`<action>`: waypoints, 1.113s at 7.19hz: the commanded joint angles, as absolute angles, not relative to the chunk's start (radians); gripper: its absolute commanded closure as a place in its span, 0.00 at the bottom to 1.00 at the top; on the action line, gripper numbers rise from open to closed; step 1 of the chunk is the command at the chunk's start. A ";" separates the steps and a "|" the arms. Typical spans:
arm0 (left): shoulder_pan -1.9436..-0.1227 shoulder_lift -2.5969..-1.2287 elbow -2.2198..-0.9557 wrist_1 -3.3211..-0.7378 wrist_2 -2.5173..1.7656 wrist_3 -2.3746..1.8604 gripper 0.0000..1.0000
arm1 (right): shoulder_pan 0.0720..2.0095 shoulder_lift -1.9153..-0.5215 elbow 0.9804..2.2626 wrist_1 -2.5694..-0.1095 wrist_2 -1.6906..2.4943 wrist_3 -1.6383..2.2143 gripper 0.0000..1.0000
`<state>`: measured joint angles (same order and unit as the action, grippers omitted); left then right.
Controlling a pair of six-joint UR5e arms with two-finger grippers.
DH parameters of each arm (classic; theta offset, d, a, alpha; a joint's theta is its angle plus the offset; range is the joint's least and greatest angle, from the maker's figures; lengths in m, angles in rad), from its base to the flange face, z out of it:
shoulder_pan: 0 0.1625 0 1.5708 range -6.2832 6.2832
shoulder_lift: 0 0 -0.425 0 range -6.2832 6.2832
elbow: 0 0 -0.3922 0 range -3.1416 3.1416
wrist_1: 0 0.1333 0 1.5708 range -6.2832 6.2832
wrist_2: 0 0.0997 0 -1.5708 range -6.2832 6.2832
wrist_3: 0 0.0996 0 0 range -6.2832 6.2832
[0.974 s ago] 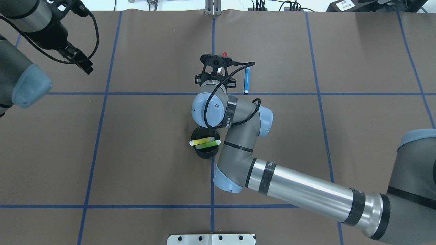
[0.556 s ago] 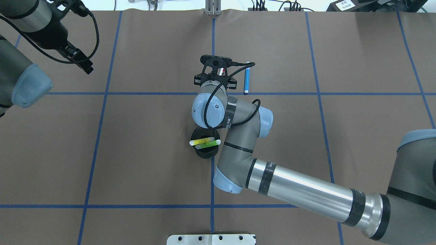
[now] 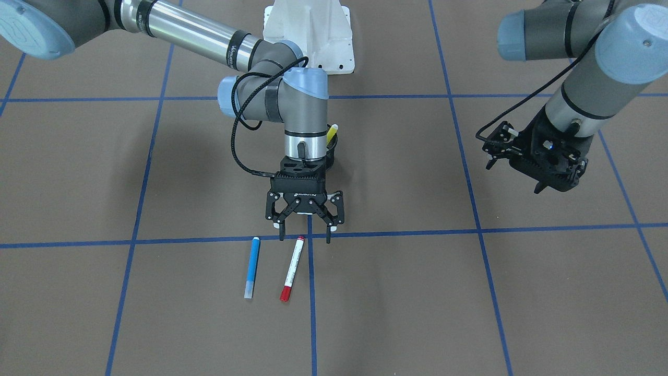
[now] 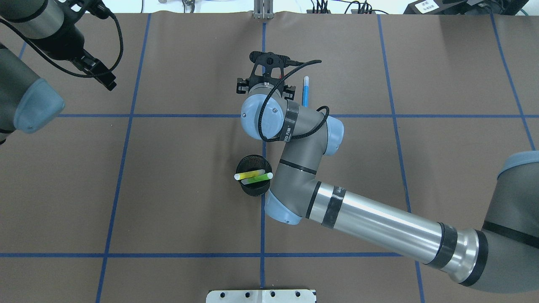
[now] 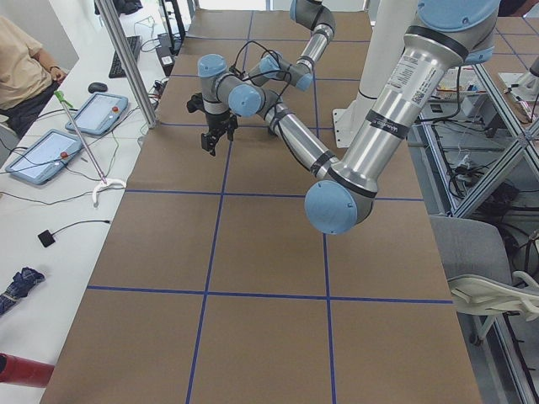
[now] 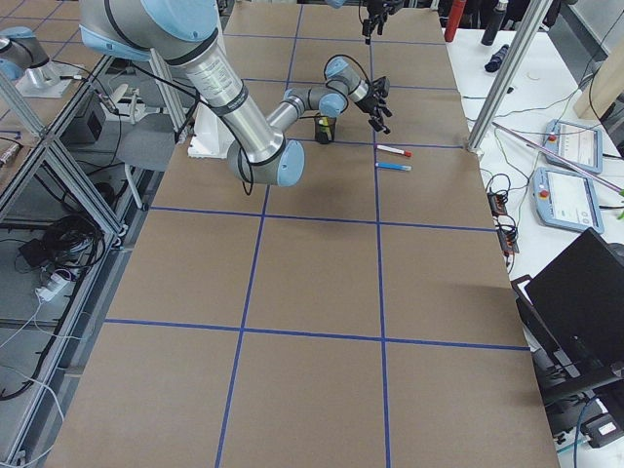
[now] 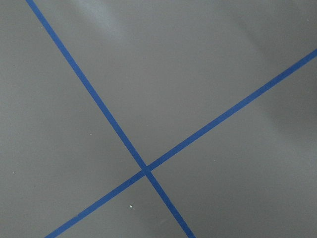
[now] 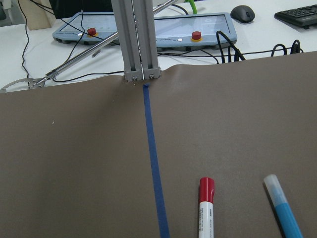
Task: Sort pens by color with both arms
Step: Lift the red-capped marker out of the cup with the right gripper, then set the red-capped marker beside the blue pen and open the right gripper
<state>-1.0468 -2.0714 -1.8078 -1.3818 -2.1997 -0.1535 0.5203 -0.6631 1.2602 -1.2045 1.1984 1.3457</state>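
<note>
The white pen with red cap (image 3: 291,269) and the blue pen (image 3: 252,267) lie side by side on the brown table, both also in the right wrist view, white (image 8: 206,208) and blue (image 8: 285,208). My right gripper (image 3: 305,237) is open and empty, jaws spread low over the white pen's pale end. In the overhead view it (image 4: 269,67) hides that pen beside the blue pen (image 4: 305,90). The yellow pen (image 4: 251,174) and green pen (image 4: 257,180) stand in the black mesh cup (image 4: 252,187) behind the right wrist. My left gripper (image 3: 540,180) hangs open and empty far to the side.
The white base pedestal (image 3: 308,31) sits at the robot's edge. An aluminium post (image 8: 138,44) stands at the far table edge with operator consoles (image 8: 198,27) behind it. Blue tape lines (image 7: 143,168) grid the table. A person (image 5: 25,67) sits beyond the far side.
My right arm has reached farther from the base, so its gripper now covers the white pen, whose red cap showed past it before. The left arm has not moved.
</note>
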 commanded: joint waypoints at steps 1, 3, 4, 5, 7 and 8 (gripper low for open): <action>-1.016 -2.114 -1.819 -1.376 -2.192 -0.291 0.01 | 0.616 -0.667 1.284 -1.216 1.428 1.324 0.00; -0.973 -2.169 -1.816 -1.374 -2.187 -0.385 0.01 | 0.716 -0.710 1.391 -1.370 1.669 1.252 0.00; -0.942 -2.195 -1.815 -1.374 -2.187 -0.440 0.01 | 0.774 -0.728 1.457 -1.466 1.783 1.200 0.00; -0.908 -2.233 -1.812 -1.373 -2.186 -0.550 0.01 | 0.837 -0.754 1.498 -1.511 1.898 1.124 0.00; -0.833 -2.292 -1.810 -1.365 -2.160 -0.760 0.01 | 0.940 -0.863 1.567 -1.517 2.044 0.918 0.00; -0.783 -2.302 -1.810 -1.359 -2.099 -0.770 0.01 | 0.980 -0.921 1.604 -1.519 2.099 0.844 0.00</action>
<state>-0.8397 -2.2804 -1.8111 -1.3649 -2.1529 -0.7136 0.9240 -0.8514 1.5592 -1.5141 2.0215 0.9516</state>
